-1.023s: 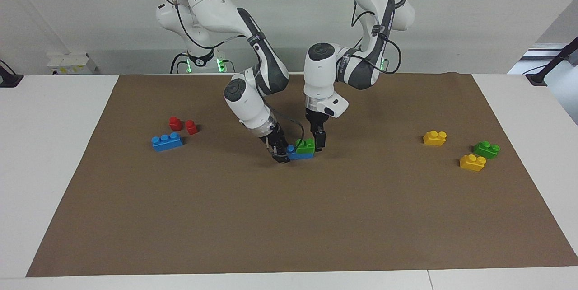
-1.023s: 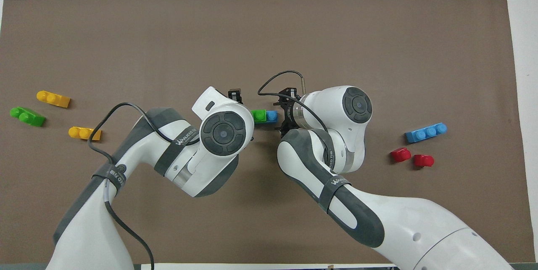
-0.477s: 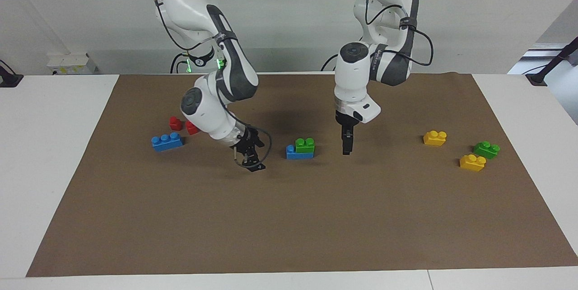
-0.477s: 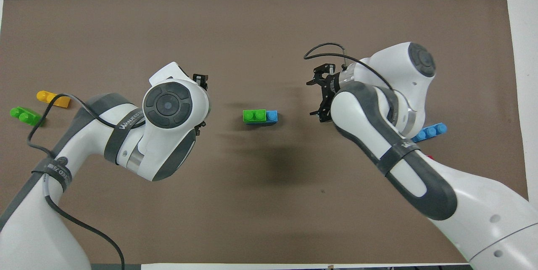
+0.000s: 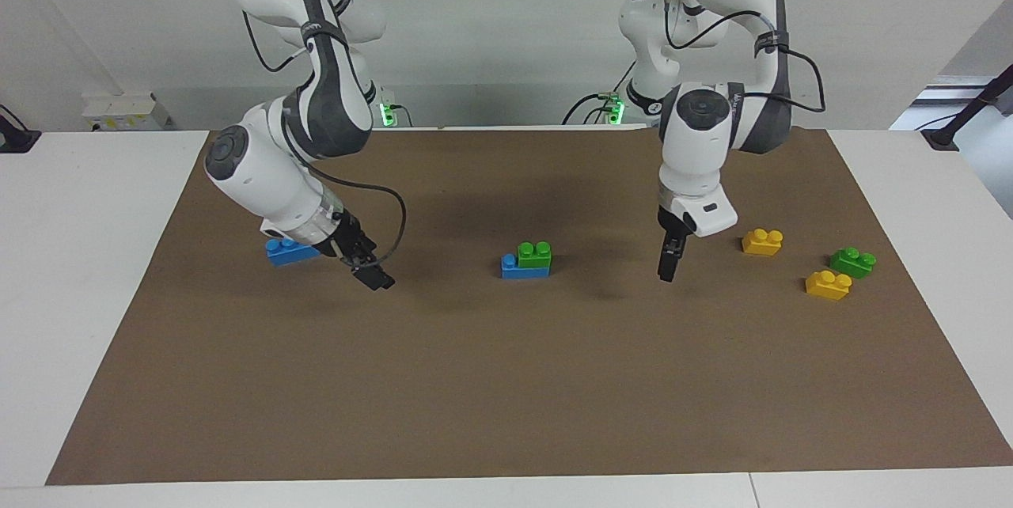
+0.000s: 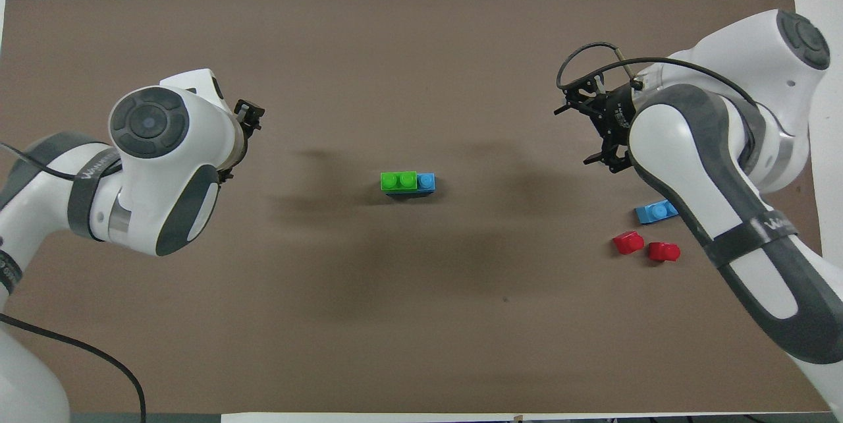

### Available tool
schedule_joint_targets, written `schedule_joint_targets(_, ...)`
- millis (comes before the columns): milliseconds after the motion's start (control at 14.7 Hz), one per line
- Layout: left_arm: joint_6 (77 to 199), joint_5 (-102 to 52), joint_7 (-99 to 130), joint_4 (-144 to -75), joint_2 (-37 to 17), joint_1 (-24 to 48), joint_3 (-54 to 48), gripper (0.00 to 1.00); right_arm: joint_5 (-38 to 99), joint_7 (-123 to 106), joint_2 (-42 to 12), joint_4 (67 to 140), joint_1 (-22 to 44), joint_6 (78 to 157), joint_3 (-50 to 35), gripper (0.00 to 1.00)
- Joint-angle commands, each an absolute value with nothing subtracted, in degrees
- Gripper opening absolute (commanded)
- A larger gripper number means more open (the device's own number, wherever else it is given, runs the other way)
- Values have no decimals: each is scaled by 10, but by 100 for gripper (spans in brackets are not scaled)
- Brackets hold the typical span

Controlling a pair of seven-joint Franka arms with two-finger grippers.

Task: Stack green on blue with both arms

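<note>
Left gripper, centre-right in the facing view, and right gripper, centre-left, hang empty; both are fully open. Green brick sits on the blue brick mid-surface, unobstructed. Arm bands read "WANJEED".

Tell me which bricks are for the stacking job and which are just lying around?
For the job: green brick, sitting on the blue brick.

Lying around: other blue brick, two red pieces, two yellow bricks, darker green brick.
</note>
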State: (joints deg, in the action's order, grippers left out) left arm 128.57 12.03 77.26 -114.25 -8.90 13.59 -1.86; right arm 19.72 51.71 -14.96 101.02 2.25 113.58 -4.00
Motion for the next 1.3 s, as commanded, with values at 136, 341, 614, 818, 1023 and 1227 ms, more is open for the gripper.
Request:
schedule_joint_targets(136, 1253, 124, 575, -1143, -59, 75, -25, 100, 131, 361, -84, 1006, -32, 1036, -46, 100)
schedule_joint_targets(341, 1235, 124, 414, -1128, -55, 43, -24, 100, 96, 283, -50, 981, -43, 972, -46, 100)
schedule_joint_targets(614, 1152, 90, 228, -1071, -57, 12, -24, 100, 49, 151, 0, 975, -36, 910, -47, 100)
schedule_joint_targets(818, 1029, 48, 133, -991, -62, 10, -19, 100, 12, 64, 11, 962, -46, 889, -46, 100)
schedule_joint_targets(1023, 918, 34, 105, -933, -55, 11, -17, 100, 11, 33, 11, 945, -69, 860, -46, 100)
schedule_joint_targets(1227, 835, 35, 63, -887, -54, 11, -16, 100, 11, 33, 6, 922, -69, 838, -46, 100)
